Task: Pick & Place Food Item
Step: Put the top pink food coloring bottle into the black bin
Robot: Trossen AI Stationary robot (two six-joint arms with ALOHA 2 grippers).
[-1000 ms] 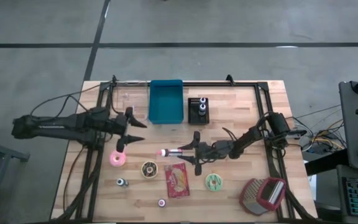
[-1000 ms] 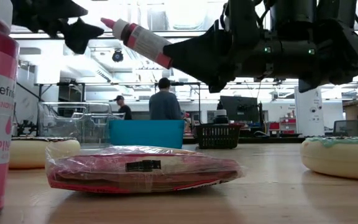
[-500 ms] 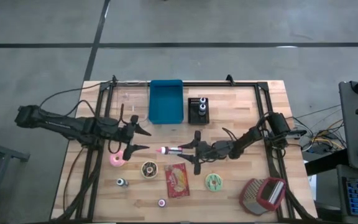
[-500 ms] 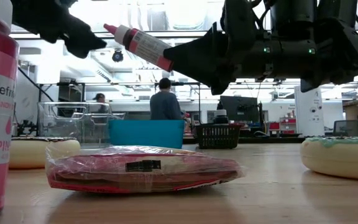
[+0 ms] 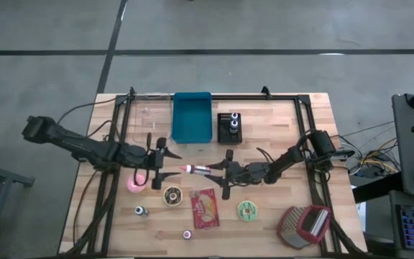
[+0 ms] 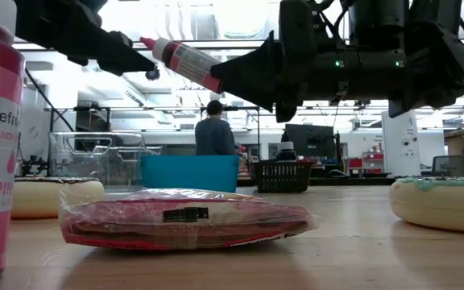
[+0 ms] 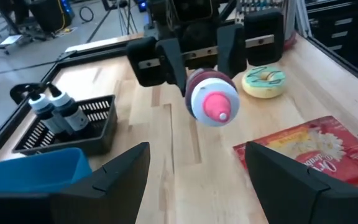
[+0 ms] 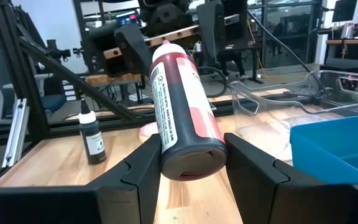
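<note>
The pale, smooth planked wooden worktop (image 5: pixel 279 126) has a matt finish. The red flat packet (image 6: pixel 185 217) wears crinkled glossy plastic film. The pink-tipped plastic squeeze bottle (image 8: pixel 182 121) looks smooth and slightly shiny.

A pink-capped red bottle with a white label (image 5: pixel 198 170) hung above the table, lying nearly level with its base clamped in the right gripper (image 5: pixel 224 171) and its cap tilted slightly upward. Its tip pointed between the spread fingers of the left gripper (image 5: pixel 165 165), just beyond the red packet (image 5: pixel 205 208).
</note>
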